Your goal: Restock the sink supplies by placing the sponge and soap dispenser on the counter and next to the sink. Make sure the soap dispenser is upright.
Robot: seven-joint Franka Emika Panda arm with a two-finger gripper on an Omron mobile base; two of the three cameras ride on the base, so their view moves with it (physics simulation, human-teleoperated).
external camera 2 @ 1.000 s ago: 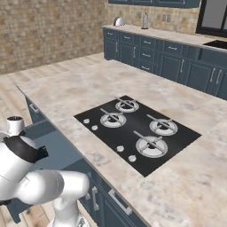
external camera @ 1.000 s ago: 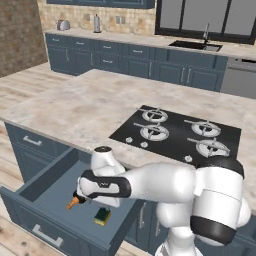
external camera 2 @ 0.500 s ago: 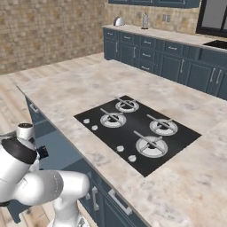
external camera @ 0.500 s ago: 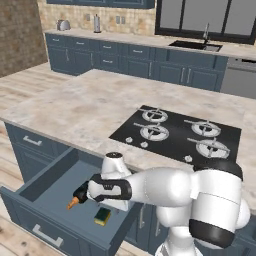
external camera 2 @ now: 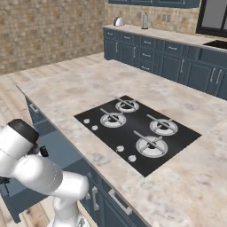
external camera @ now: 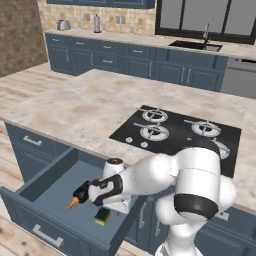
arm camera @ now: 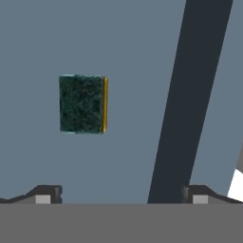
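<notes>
The sponge (arm camera: pixel 82 103) lies flat on the floor of an open drawer (external camera: pixel 55 192), dark green side up with its yellow edge showing. In the left base view the sponge (external camera: pixel 103 216) rests near the drawer's front right corner. My gripper (arm camera: pixel 121 195) hangs above it, open, jaws wide and nothing between them. The gripper (external camera: pixel 117 206) sits just right of the sponge here. The soap dispenser (external camera: pixel 79 196) lies on its side in the drawer, orange pump pointing front-left, close to the left of my hand. The sink (external camera: pixel 196 46) is set in the far back counter (external camera: pixel 145 38).
A black gas hob (external camera: pixel 175 132) sits on the marbled island top (external camera: pixel 75 107) above the drawer. The drawer's front wall (external camera: pixel 45 227) and right side (arm camera: pixel 190 95) hem in the hand. Dark blue cabinets (external camera 2: pixel 146 53) line the back wall.
My hand has moved right, away from the soap dispenser, and sunk a little over the sponge. The jaws have stayed open.
</notes>
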